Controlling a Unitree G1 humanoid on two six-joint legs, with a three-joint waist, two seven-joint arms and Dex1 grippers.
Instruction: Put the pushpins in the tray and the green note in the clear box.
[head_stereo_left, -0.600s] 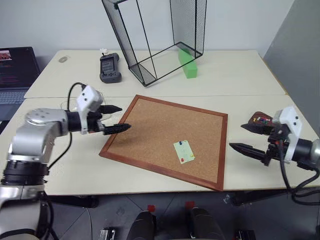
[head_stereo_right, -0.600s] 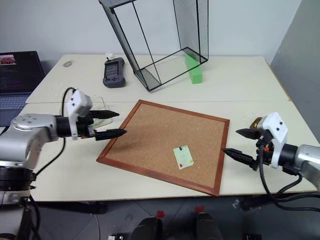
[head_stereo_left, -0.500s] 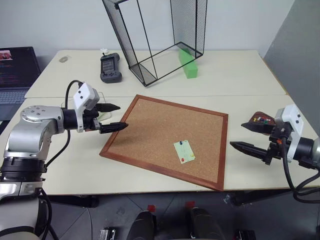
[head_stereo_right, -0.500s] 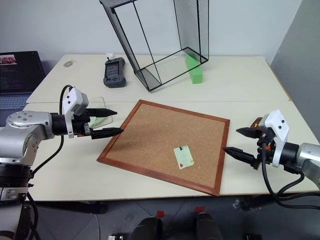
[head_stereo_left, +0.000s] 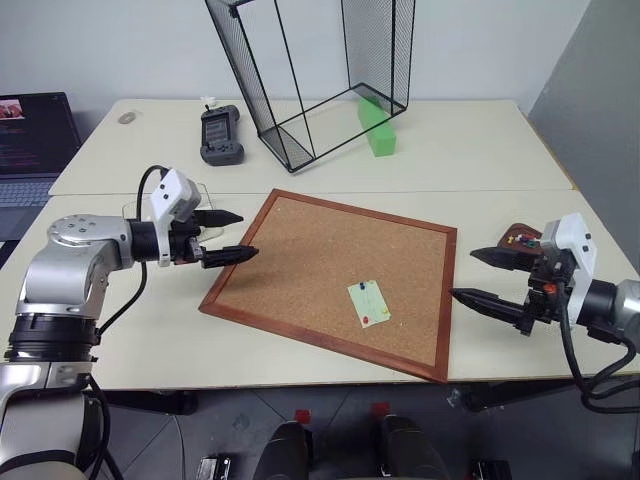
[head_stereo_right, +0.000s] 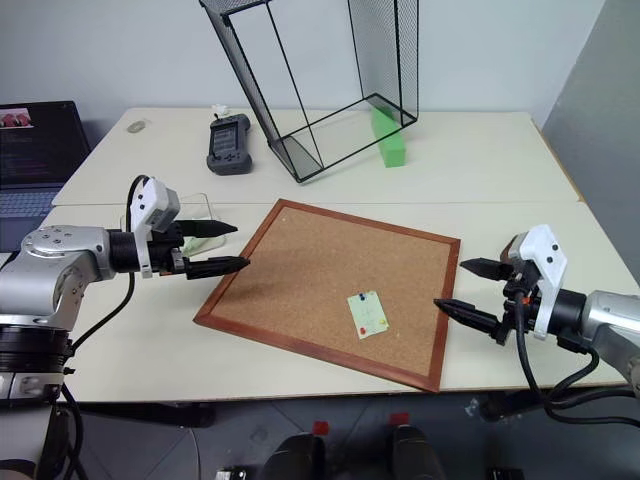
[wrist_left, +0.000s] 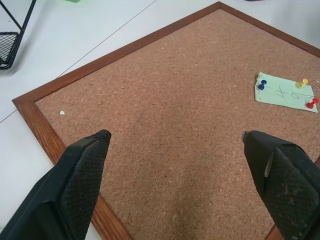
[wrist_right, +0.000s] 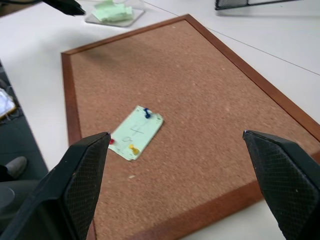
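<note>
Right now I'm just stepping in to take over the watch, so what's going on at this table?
Nothing is picked up yet. The green note lies on the corkboard, held by red, blue and yellow pushpins. The left gripper hangs open over the board's left corner, near the clear box, which already holds green slips. The right gripper is open beside the board's right edge, in front of the tray.

- You have a pale table (head_stereo_left: 480, 150) carrying the corkboard (head_stereo_left: 330, 275), wire basket (head_stereo_left: 310, 75), green block (head_stereo_left: 376, 128), handheld device (head_stereo_left: 219, 135), clear box (head_stereo_right: 190, 215), tray (head_stereo_left: 520, 240).
</note>
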